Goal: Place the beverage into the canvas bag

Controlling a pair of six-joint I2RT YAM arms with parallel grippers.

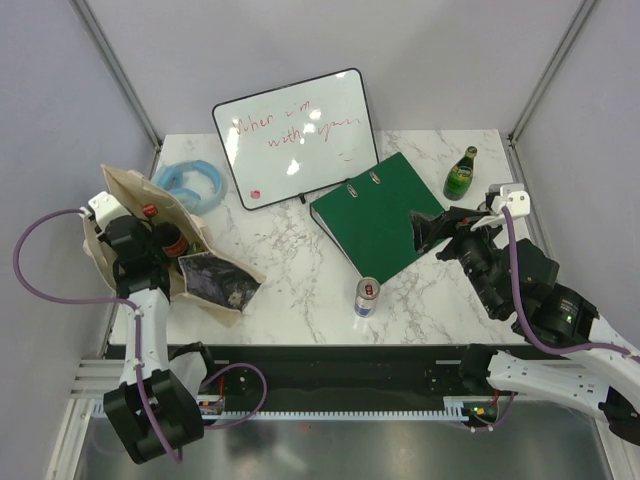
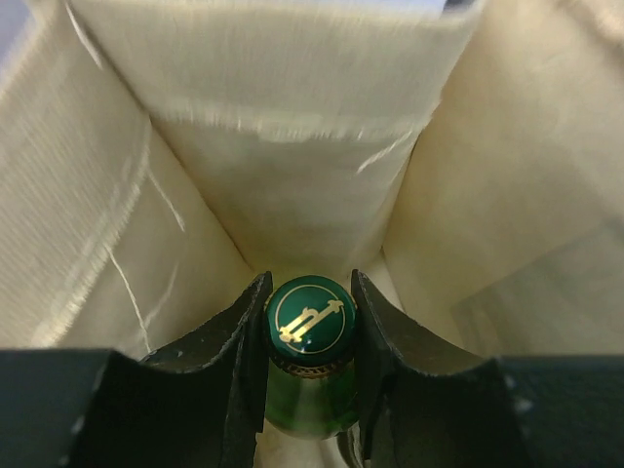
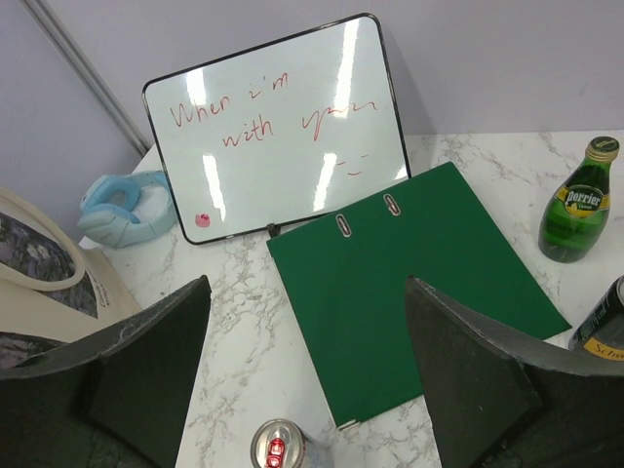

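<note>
From above, the left gripper reaches into the canvas bag, apparently to set its load down upright. At the left wrist, its fingers clamp the green-capped beverage bottle by the neck, with the bag's cloth walls all round. At the right wrist, the right gripper hangs spread and empty over the green binder, clear of the bag.

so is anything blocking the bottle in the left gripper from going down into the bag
Nothing visible does. The green bottle, clamped by the left gripper, is inside the canvas bag with a red-capped bottle beside it; the floor beneath is hidden.
</note>
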